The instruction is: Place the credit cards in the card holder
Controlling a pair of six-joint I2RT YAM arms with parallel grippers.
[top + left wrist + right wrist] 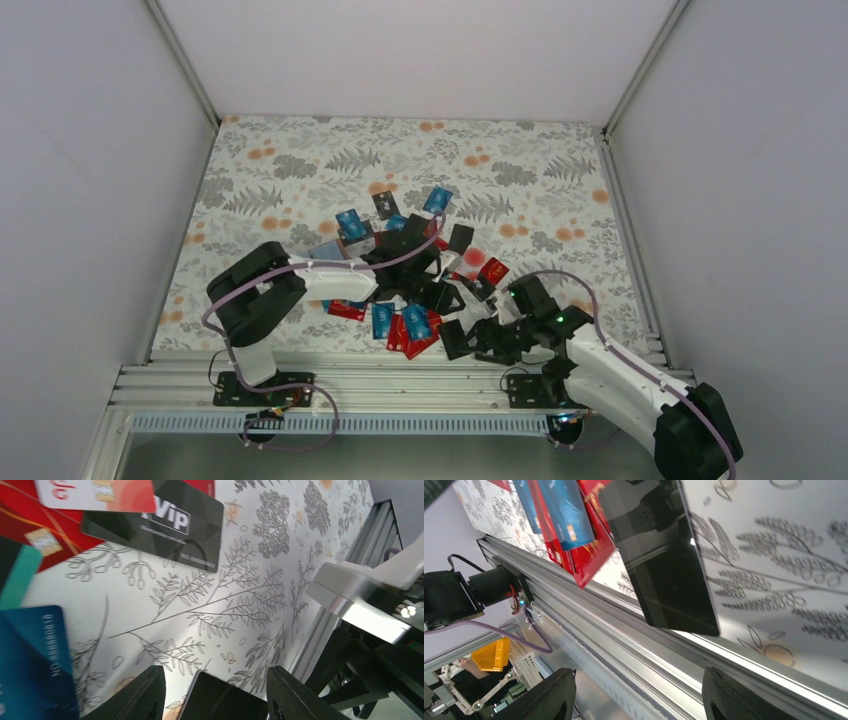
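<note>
The credit cards lie scattered mid-table: blue ones (350, 222), red ones (492, 270), and a red and blue pile (410, 325). My left gripper (438, 290) (215, 669) hovers low over the cloth, closing on a black card (225, 700) between its fingers. Ahead of it lie a black VIP card (165, 522) and a blue card (30, 660). My right gripper (470, 338) (639, 672) is open and holds nothing. It hangs over the rail, just short of a black card (664, 555) at the table's near edge. The card holder is not in view.
An aluminium rail (400, 385) (634, 630) runs along the near edge of the floral cloth (300, 160). Pale walls close in the left, right and back. The right arm's wrist (360, 600) sits close beside the left gripper. A yellow bin (491, 655) sits below the table.
</note>
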